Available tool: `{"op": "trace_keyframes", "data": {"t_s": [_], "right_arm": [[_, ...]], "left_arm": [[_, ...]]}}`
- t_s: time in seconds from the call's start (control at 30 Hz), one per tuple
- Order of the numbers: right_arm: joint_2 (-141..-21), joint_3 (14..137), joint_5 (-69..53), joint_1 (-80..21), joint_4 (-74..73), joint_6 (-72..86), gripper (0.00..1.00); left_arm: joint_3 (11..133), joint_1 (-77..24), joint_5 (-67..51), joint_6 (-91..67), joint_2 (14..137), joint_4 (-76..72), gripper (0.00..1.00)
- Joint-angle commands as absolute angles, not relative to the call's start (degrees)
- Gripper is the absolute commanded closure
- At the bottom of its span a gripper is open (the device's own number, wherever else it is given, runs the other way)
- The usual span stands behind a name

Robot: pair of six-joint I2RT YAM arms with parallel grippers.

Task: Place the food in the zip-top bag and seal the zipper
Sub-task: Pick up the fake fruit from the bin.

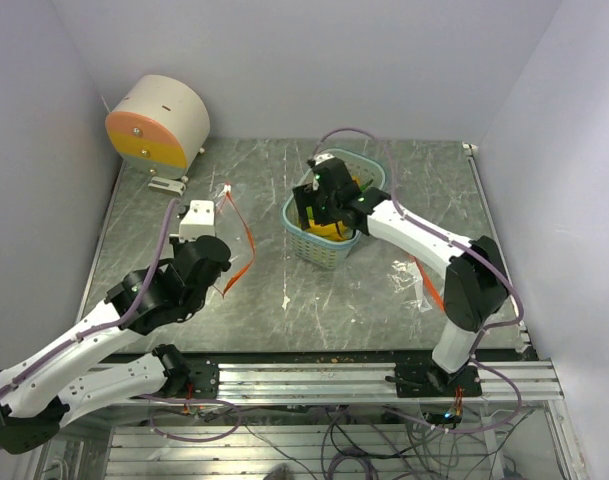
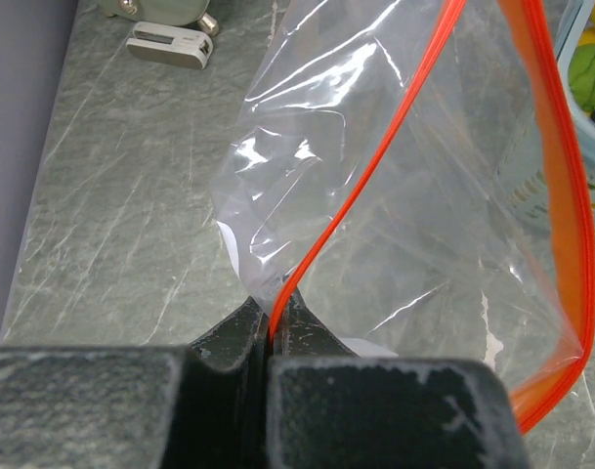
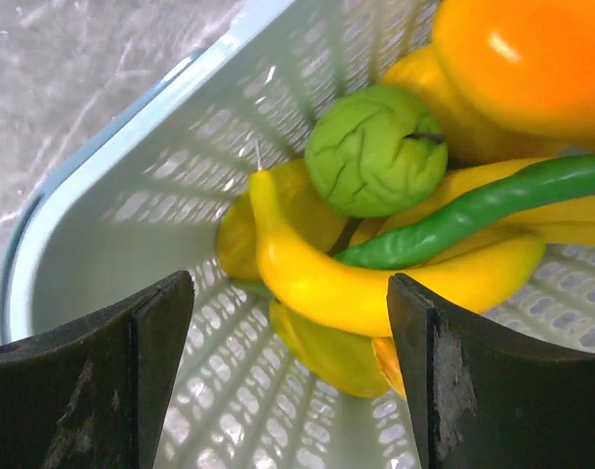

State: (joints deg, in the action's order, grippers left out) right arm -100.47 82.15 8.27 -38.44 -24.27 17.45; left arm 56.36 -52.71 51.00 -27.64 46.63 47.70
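Note:
The clear zip-top bag (image 2: 424, 225) hangs open in front of my left gripper (image 2: 275, 313), which is shut on its red-orange zipper strip (image 2: 375, 166). In the top view the bag (image 1: 239, 235) stands left of the pale teal basket (image 1: 324, 245), with my left gripper (image 1: 222, 285) partway along the strip's left side. My right gripper (image 3: 287, 293) is open inside the basket (image 3: 111, 195), its fingers either side of the yellow banana (image 3: 375, 283), not touching it. The round green fruit (image 3: 375, 147), long green pepper (image 3: 473, 210) and orange-yellow mango (image 3: 531, 59) lie there too.
A round white-and-orange device (image 1: 159, 125) stands at the back left with a white clamp (image 1: 169, 183) in front of it. A crumpled clear piece with an orange strip (image 1: 429, 285) lies by the right arm. The basket's edge (image 2: 571, 156) shows right of the bag.

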Motion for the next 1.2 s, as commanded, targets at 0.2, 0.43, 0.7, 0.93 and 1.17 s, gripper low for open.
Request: {"op": "trace_keyframes", "data": {"t_s": [0.2, 0.43, 0.7, 0.93, 1.17], "right_arm": [[-108.6, 77.1, 9.9, -41.5, -28.5, 14.9, 0.20], [-107.9, 76.8, 9.8, -42.5, -28.8, 15.6, 0.61], [-100.5, 79.4, 10.6, -42.5, -28.5, 17.2, 1.00], [-91.0, 76.8, 9.8, -42.4, -23.7, 17.0, 1.00], [-84.9, 72.8, 8.3, -42.1, -19.2, 17.5, 1.00]], "left_arm": [[55.4, -52.5, 51.3, -27.4, 45.6, 47.7, 0.93], [55.0, -52.6, 52.1, -27.2, 43.3, 47.8, 0.93], [55.3, -52.5, 52.0, -28.0, 43.6, 48.7, 0.93], [55.2, -52.6, 51.9, -28.0, 44.9, 48.2, 0.93], [54.5, -52.5, 51.0, -28.0, 46.6, 46.4, 0.93]]}}
